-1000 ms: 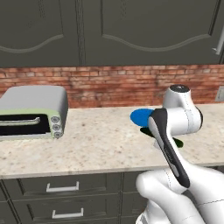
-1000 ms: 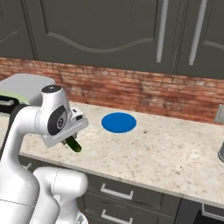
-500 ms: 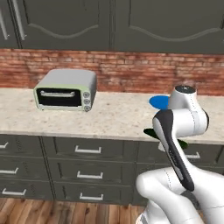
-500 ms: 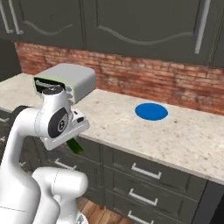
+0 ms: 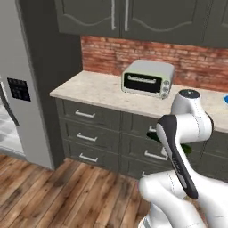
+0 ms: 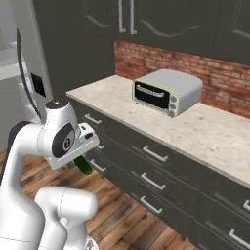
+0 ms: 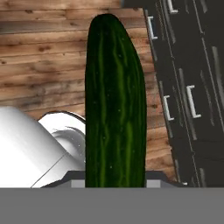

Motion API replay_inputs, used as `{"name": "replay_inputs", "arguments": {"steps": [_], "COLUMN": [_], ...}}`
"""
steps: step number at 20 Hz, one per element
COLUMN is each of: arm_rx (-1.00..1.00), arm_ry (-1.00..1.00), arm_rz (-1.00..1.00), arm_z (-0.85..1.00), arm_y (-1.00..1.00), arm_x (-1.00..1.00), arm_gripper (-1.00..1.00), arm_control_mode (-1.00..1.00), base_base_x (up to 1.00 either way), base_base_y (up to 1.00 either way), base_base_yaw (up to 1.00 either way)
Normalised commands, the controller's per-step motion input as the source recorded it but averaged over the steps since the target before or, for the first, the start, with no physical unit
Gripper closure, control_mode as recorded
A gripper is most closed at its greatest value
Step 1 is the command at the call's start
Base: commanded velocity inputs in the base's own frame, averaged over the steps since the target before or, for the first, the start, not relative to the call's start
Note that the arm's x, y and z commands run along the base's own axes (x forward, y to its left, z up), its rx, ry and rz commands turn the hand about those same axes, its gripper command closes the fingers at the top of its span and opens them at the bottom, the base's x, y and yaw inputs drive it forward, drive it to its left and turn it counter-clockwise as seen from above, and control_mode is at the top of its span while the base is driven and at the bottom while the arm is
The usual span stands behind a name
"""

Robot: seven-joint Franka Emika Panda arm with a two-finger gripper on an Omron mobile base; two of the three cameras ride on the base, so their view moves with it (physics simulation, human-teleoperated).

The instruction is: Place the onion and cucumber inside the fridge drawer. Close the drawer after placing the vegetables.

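Left base view: the white arm folds up at lower right, in front of the dark cabinet drawers (image 5: 95, 118). A sliver of the cucumber (image 5: 186, 148) shows green beside the arm's forearm, mostly hidden behind it. A toaster oven (image 5: 148, 79) stands on the worktop (image 5: 95, 91) against the brick wall. At far left stands the grey fridge (image 5: 20, 84), over a wood floor (image 5: 53, 191).

Right base view: the arm's wrist sits at left, with the pincer (image 6: 80, 161) beneath it pointing down and to the right. The cucumber (image 6: 83, 165) sticks out from under the hand, tilted, its dark green end hanging free above the floor (image 6: 117, 215) and just in front of the drawers (image 6: 146, 168). The toaster oven (image 6: 166, 91) rests on the worktop (image 6: 210, 136), well apart from the hand.

Hand view: the cucumber (image 7: 114, 100) runs straight up the middle from the pincer, whose jaws are clamped on its lower end; the fingertips themselves show as grey pads on either side of it. Behind it lie floorboards (image 7: 43, 61), and the drawers (image 7: 188, 87) with pale handles run along the right.
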Motion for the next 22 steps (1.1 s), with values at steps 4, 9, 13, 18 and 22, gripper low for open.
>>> {"name": "replay_inputs", "arguments": {"steps": [4,9,13,18,22], "arm_rx": [0.0,0.0,0.0,0.0,0.0], "arm_ry": [0.0,0.0,0.0,0.0,0.0], "arm_rz": [0.0,0.0,0.0,0.0,0.0], "arm_z": [0.0,0.0,0.0,0.0,0.0], "arm_y": [0.0,0.0,0.0,0.0,0.0], "arm_x": [0.0,0.0,0.0,0.0,0.0], "arm_gripper": [1.0,1.0,1.0,1.0,1.0], "arm_control_mode": [1.0,1.0,1.0,1.0,1.0], "base_base_x": [0.09,0.79,1.0,0.99,0.98], "base_base_y": [1.0,1.0,0.95,0.58,0.53], "base_base_yaw": [0.42,0.29,0.27,0.24,0.14]}}
